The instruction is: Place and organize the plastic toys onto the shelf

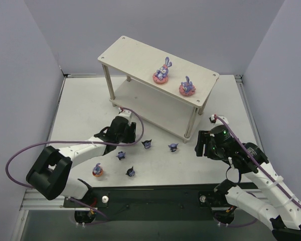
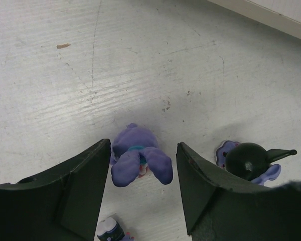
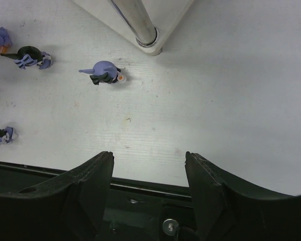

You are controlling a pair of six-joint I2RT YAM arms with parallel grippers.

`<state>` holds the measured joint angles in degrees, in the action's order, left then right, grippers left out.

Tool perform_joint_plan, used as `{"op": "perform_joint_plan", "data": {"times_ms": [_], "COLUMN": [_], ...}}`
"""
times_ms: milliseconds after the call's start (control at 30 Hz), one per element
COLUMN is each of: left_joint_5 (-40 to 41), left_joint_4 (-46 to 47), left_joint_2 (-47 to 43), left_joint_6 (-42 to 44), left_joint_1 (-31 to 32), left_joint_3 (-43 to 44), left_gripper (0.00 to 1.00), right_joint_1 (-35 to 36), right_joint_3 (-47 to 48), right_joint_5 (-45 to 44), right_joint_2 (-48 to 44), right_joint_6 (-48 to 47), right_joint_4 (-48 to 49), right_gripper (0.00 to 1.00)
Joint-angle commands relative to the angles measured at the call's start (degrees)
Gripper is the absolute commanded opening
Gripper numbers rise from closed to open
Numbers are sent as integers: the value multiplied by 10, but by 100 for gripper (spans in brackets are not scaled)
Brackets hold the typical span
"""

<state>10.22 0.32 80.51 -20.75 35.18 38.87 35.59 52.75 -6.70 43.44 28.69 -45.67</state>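
The pale two-tier shelf (image 1: 130,52) stands at the back, with two purple rabbits (image 1: 162,72) (image 1: 186,86) on its top board. My left gripper (image 1: 130,134) is low over the table in front of it. In the left wrist view its jaws (image 2: 144,145) straddle a third purple rabbit (image 2: 135,150), open with a gap on each side. A dark blue figure (image 2: 251,160) stands just outside the right finger. Several more blue figures (image 1: 147,144) (image 1: 173,147) and a rabbit on an orange base (image 1: 97,170) stand on the table. My right gripper (image 1: 200,145) (image 3: 149,155) hangs open and empty.
The shelf's front right leg (image 3: 140,25) stands ahead of my right gripper, with a blue figure (image 3: 106,72) beside it. The black front rail (image 1: 155,193) runs under my right fingers. Grey walls close in both sides. A purple cable (image 1: 20,153) loops off the left arm.
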Motion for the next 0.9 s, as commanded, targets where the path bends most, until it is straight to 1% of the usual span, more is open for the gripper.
{"op": "perform_joint_plan", "data": {"times_ms": [0,200,400,500,533,600,633,700,733,800,833,867], "left_joint_5": [9,9,10,10,9,9,9,9,9,9,9,8], "left_joint_4": [42,50,58,57,55,50,46,41,30,12,-2,-34], "left_joint_2": [7,20,28,26,26,21,18,11,8,-3,-9,-21], "left_joint_6": [12,14,13,16,17,17,17,19,19,20,20,20], "left_joint_1": [0,-1,-5,-6,-7,-8,-8,-9,-9,-10,-11,-11], "left_joint_3": [7,6,2,3,5,8,9,14,21,33,51,63], "left_gripper": [63,56,52,43,37,30,23,17,11,5,4,2], "right_joint_1": [-5,-5,-5,-5,-5,-5,-4,-5,-5,-5,-5,-5], "right_joint_3": [22,29,31,31,33,34,34,35,35,37,37,38], "right_joint_5": [-19,-24,-24,-24,-26,-26,-27,-31,-31,-35,-35,-37], "right_joint_2": [6,9,9,10,9,9,9,9,10,10,9,9], "right_joint_6": [5,5,7,8,8,8,8,8,8,8,8,8], "right_joint_4": [-21,-23,-26,-27,-26,-27,-27,-26,-27,-26,-27,-27], "right_gripper": [60,60,60,60,60,60,60,60,60,60,60,60]}}
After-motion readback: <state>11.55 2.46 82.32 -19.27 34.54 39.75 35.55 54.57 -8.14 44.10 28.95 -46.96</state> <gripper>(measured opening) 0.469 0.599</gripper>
